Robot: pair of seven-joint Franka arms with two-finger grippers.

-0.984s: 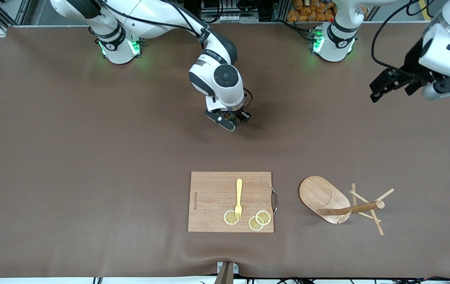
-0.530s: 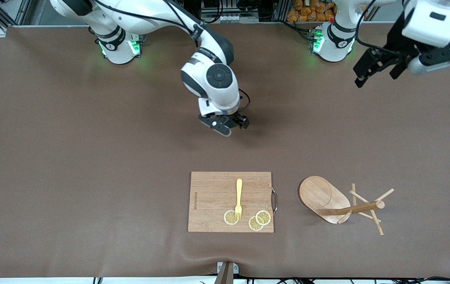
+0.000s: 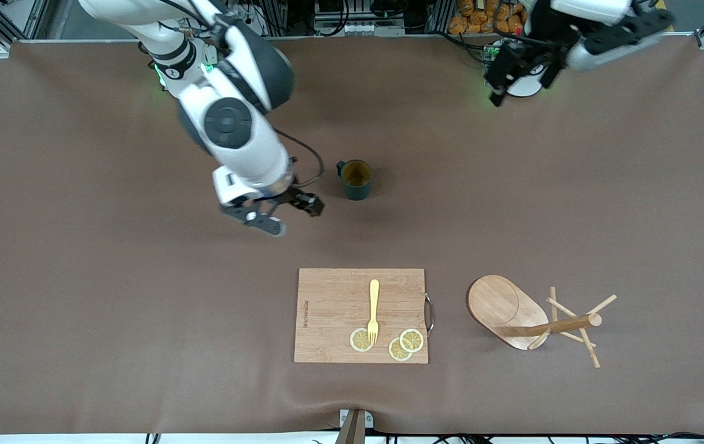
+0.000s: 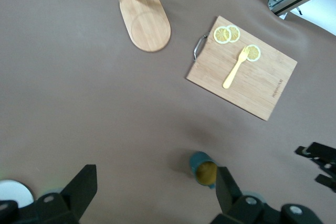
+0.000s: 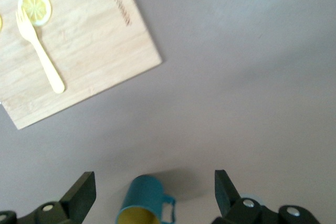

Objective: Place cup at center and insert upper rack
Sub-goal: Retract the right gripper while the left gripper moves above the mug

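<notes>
Upper rack (image 3: 534,320) upright, pegs cut off in left wrist view

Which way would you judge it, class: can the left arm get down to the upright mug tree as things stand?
Probably yes: the mug tree stands upright toward the left arm's end, with nothing over it, and the left gripper hangs open.

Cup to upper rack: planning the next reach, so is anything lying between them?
Nothing: the front view shows bare brown table between the cup and the upright upper rack; the cutting board lies beside that line.
</notes>
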